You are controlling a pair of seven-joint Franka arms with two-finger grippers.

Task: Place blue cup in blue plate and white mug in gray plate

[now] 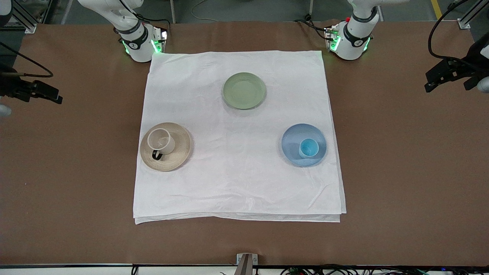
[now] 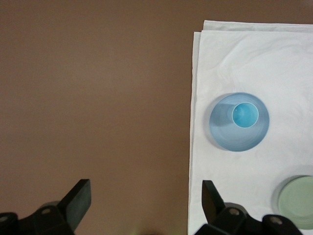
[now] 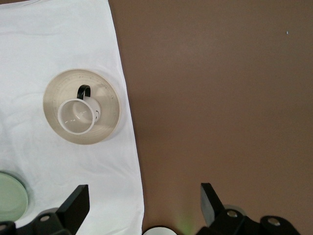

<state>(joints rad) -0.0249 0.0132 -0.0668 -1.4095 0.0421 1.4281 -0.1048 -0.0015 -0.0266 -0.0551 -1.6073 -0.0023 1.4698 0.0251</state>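
The blue cup (image 1: 308, 148) stands upright in the blue plate (image 1: 293, 142) on the white cloth, toward the left arm's end. The white mug (image 1: 159, 139) stands upright in the beige gray plate (image 1: 180, 148), toward the right arm's end, its dark handle pointing toward the front camera. My left gripper (image 1: 439, 78) is open and empty over the bare brown table beside the cloth; its wrist view (image 2: 145, 200) shows the cup (image 2: 244, 115) in the plate (image 2: 222, 136). My right gripper (image 1: 46, 93) is open and empty over bare table; its wrist view (image 3: 143, 201) shows the mug (image 3: 76, 116) in the plate (image 3: 106, 95).
A pale green plate (image 1: 244, 90) lies on the white cloth (image 1: 237, 172), farther from the front camera than the other two plates, and holds nothing. Brown table (image 1: 401, 172) surrounds the cloth. The arm bases stand at the cloth's corners farthest from the front camera.
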